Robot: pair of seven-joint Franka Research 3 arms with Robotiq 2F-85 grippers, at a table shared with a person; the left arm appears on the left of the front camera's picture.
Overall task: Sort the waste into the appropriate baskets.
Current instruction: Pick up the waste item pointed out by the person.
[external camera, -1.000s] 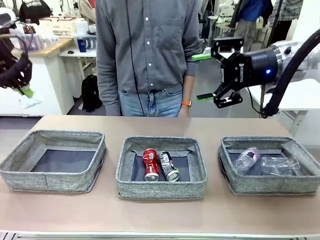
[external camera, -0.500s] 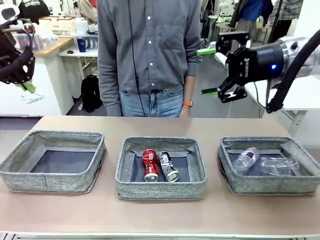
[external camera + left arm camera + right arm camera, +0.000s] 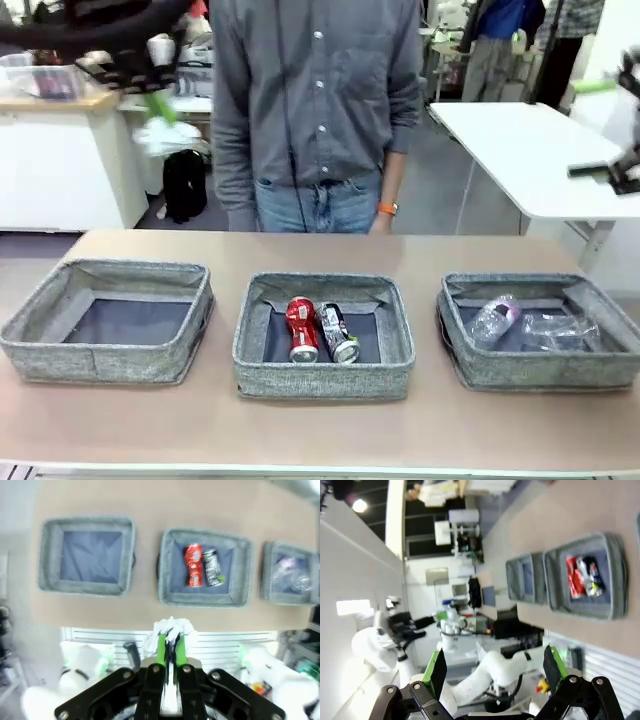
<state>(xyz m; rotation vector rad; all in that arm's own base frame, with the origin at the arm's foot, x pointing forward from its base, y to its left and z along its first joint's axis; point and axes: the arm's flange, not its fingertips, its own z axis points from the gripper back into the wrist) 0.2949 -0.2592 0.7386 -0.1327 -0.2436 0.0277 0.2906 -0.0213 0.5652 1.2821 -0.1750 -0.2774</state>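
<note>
While front blurs it — left gripper (image 3: 169, 647) pinches paper wad (image 3: 169, 630) | wrist view

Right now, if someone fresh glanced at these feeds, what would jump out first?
Probably the white paper wad pinched in the left gripper, held high above the table. Below it, the red can and black-and-silver can lie side by side in the middle basket, with clear bottles in the right basket.
</note>
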